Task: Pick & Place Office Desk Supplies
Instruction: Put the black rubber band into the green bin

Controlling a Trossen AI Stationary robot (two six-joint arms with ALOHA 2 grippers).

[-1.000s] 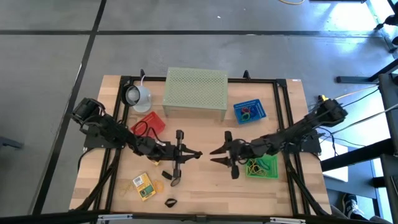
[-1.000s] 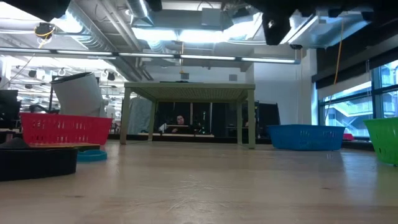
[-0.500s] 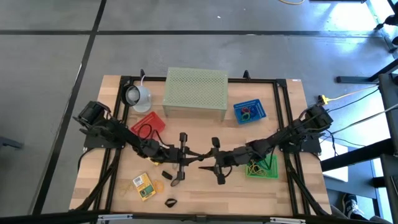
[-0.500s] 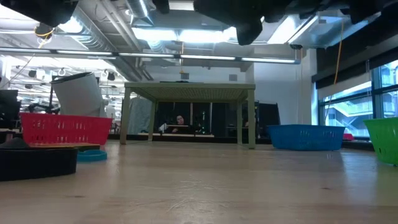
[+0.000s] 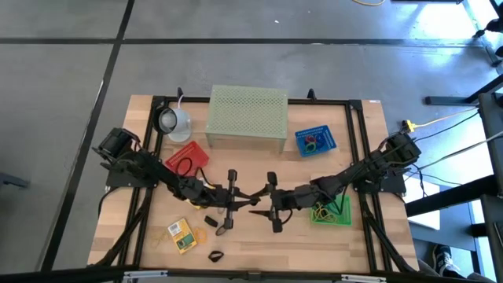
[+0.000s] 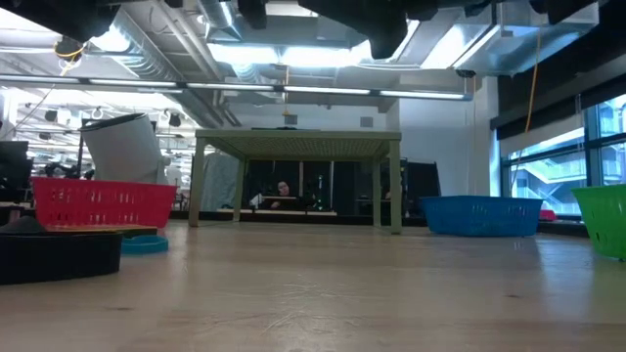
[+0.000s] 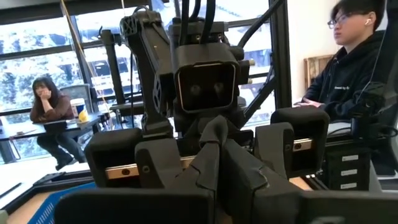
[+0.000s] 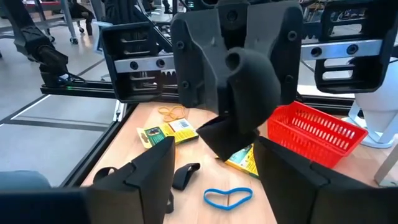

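Green basket [image 5: 332, 211] beside right gripper [image 5: 262, 210] already holds loops; blue basket [image 5: 315, 140] too; yellow packets [image 5: 181, 234], blue loop [image 8: 227, 197], black clips [image 5: 215, 255] left on wood; right fingers spread, empty; left gripper [image 5: 245, 195] pinched together, facing it.

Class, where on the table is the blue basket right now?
In the high view, the blue basket sits toward the table's far edge on the right arm's side, just right of the pale green perforated stand and beyond the green basket.
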